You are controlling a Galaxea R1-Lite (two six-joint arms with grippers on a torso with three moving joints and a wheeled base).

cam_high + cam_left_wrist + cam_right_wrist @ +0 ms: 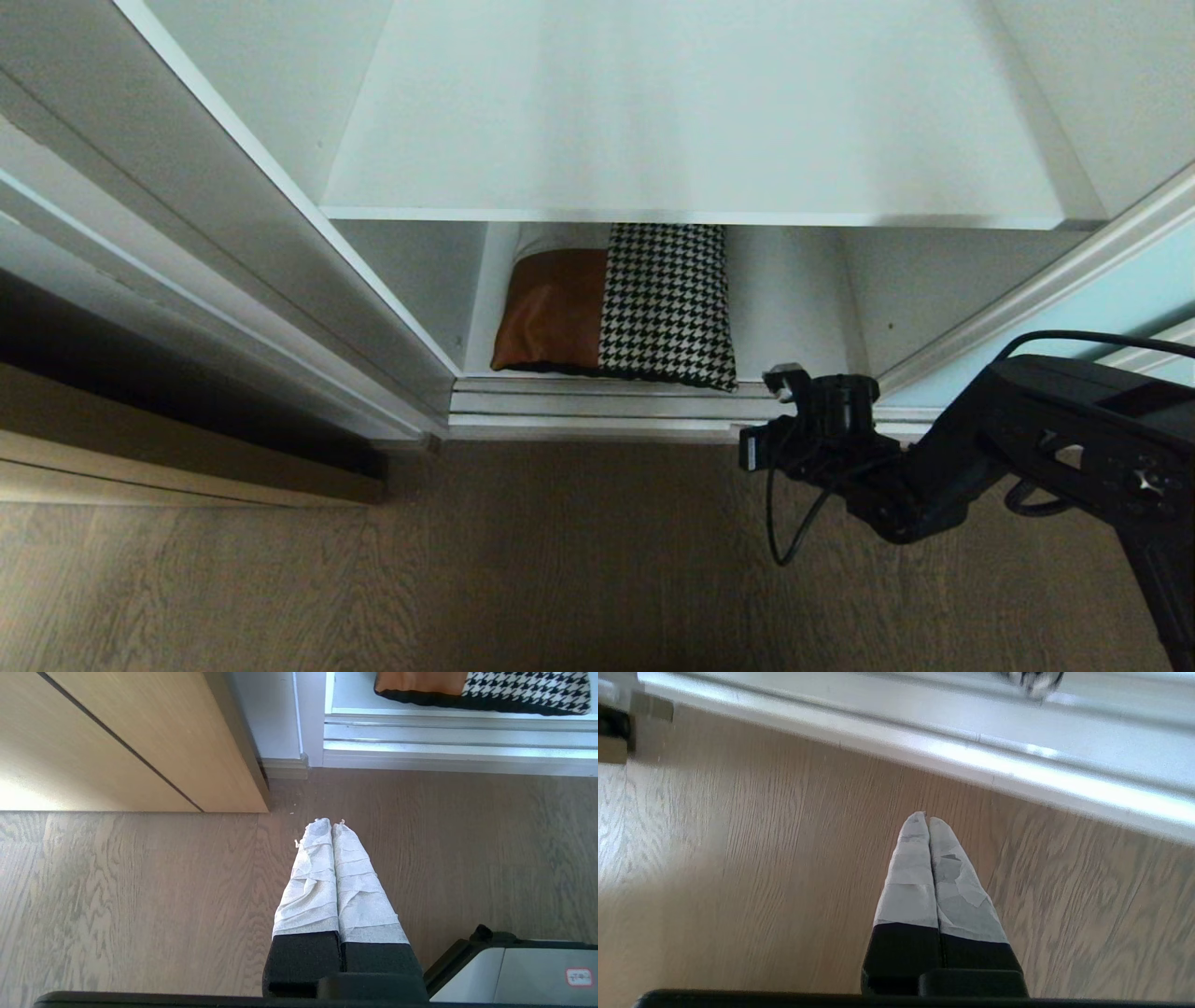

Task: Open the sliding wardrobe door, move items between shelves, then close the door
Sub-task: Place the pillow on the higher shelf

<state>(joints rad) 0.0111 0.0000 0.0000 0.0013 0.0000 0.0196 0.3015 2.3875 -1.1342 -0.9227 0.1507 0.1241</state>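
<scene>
The wardrobe stands open in the head view. Its pale aqua sliding door [1111, 299] is pushed to the right. The patchwork pillow [621, 308], tan-brown and houndstooth, lies on the lowest shelf [794, 341] under a bare white shelf [691, 121]. My right arm [934, 467] reaches in low from the right, just outside the door track. The right gripper [927, 817] is shut on nothing and hangs over the wood floor, close to the silver track [971, 760]. My left gripper [331, 823] is also shut and empty, parked over the floor; the pillow [514, 690] lies beyond it.
A light wooden cabinet [117, 742] stands left of the wardrobe opening. The white left frame [233, 233] of the wardrobe borders the opening. Wood floor [467, 579] runs in front of the track. Part of my base [528, 975] shows beside the left gripper.
</scene>
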